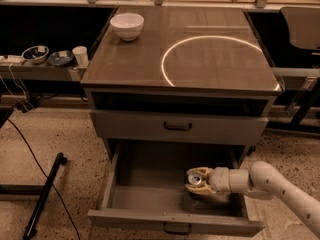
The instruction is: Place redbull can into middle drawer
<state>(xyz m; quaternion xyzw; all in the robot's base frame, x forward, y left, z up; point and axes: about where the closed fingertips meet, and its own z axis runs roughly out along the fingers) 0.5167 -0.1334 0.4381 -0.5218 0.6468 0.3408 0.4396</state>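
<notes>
- The claw (195, 181) is opening around the redbull can (195, 177), inside the pulled-out middle drawer (150, 217) and near its right wall.
- A wide stretch of drawer floor shows to the can's left.
- The drawer's front edge lies just this side of the claw.

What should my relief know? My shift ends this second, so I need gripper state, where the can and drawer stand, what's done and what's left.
Gripper: reaching from the right into the open middle drawer, jaws opening around the redbull can.
Can: low inside the drawer's right half, with its top showing. Whether it touches the drawer floor cannot be told.
Done: drawer open, can brought inside.
Left: finish releasing the can, withdraw the arm.
</notes>
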